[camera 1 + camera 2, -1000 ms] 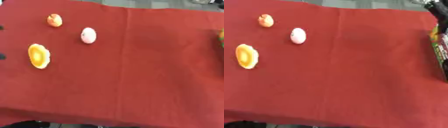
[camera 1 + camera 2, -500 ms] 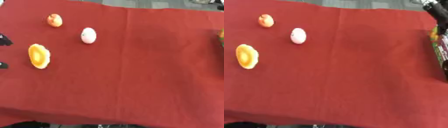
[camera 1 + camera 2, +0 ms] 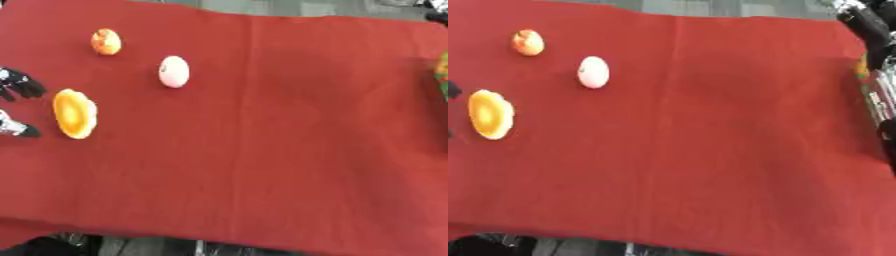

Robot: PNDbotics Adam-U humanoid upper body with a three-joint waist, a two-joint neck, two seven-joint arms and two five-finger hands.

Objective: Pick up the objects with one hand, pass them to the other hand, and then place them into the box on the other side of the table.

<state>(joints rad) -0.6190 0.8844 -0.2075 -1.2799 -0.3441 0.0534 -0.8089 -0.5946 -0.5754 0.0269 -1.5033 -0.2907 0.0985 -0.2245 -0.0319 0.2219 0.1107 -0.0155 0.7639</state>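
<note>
Left eye view shows the robot's left hand (image 3: 16,105) at the left edge of the red cloth-covered table (image 3: 262,150): dark fingertips spread wide just left of the flat yellow-orange oval object (image 3: 73,113), close to it but not touching, so the hand holds nothing. That object lies near the left edge. Beyond it, toward the far left corner, sits a small round orange fruit-like object (image 3: 106,41), and a little further in from the left edge rests a pale pink egg-shaped object (image 3: 173,71).

All three objects lie apart on the cloth, so by my reading nothing has been picked up, passed or placed; the whole task is left, and the yellow-orange piece looks like the first target.

At the right edge, the left eye view catches only a sliver of yellow and green. Right eye view shows more there: what seems to be the box (image 3: 878,107), with coloured contents I cannot make out, plus the dark right hand at the far right corner. It shows only tips of the left hand. The right hand appears only in this view.
</note>
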